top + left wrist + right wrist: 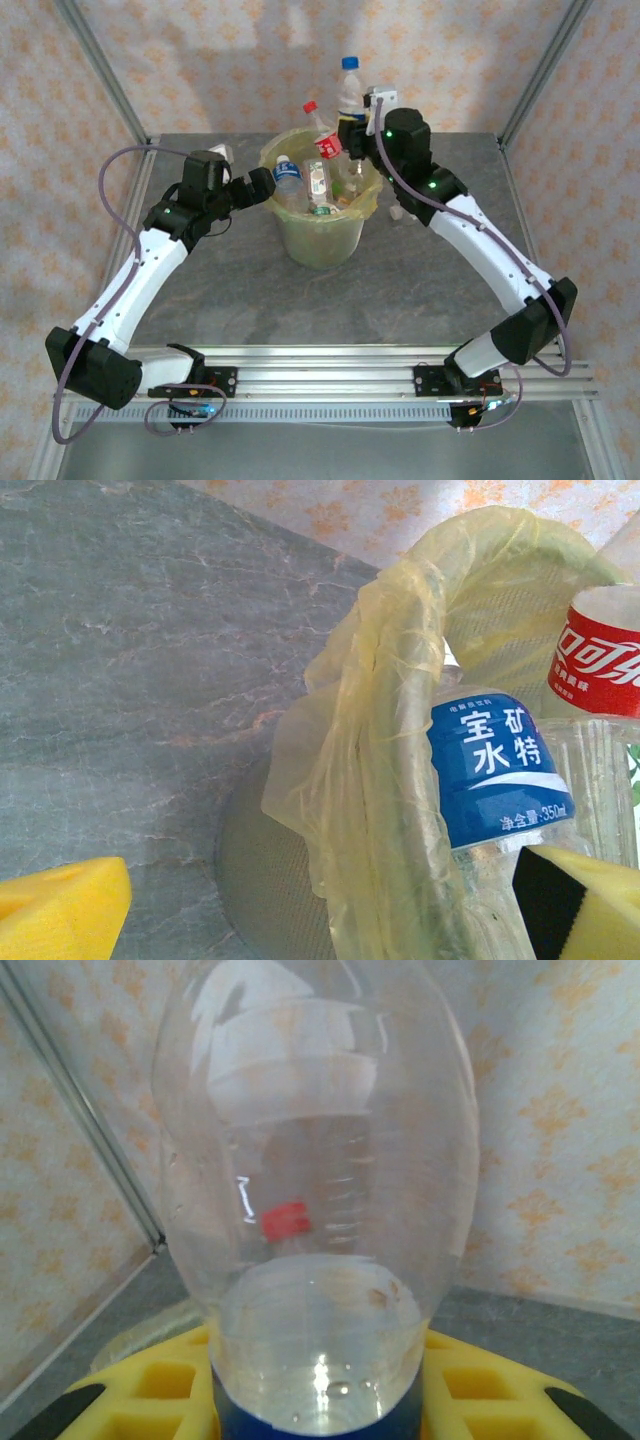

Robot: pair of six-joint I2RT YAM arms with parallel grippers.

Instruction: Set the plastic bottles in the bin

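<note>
Several plastic bottles (322, 196) already lie inside your bin (320, 240). It stands mid-tabletop (430, 290) between the two arms, with its yellow bag (372, 200) folded over the rim. From above you can pick out a blue-labelled bottle (287, 172) leaning at the left inner wall. A red-labelled bottle (326, 142) stands tall beside it, its red cap (310, 106) poking above the rim, and a pale-labelled one (317, 180) lies lower down between them.

Your right jaws are clenched on a clear bottle (350, 95) with a blue cap (349, 63), holding it upright above the bin's far right rim. In the right wrist view that clear bottle (320, 1160) rises straight up from between the yellow pads (150, 1385). A red cap (285, 1218) shows blurred through its wall.

Your left jaws are released, spread wide and grasping nothing, just beside the bin's left rim. In the left wrist view one yellow pad (60, 910) sits at the lower left, over the grey tabletop (120, 660) outside the bin. The other pad sits at the lower right, close against the blue-labelled bottle (495, 770). The bag-covered rim (380, 740) runs between the two pads. Whether that right-hand pad touches the bottle you cannot tell. The red-labelled bottle (600, 650) shows just beyond.
</note>
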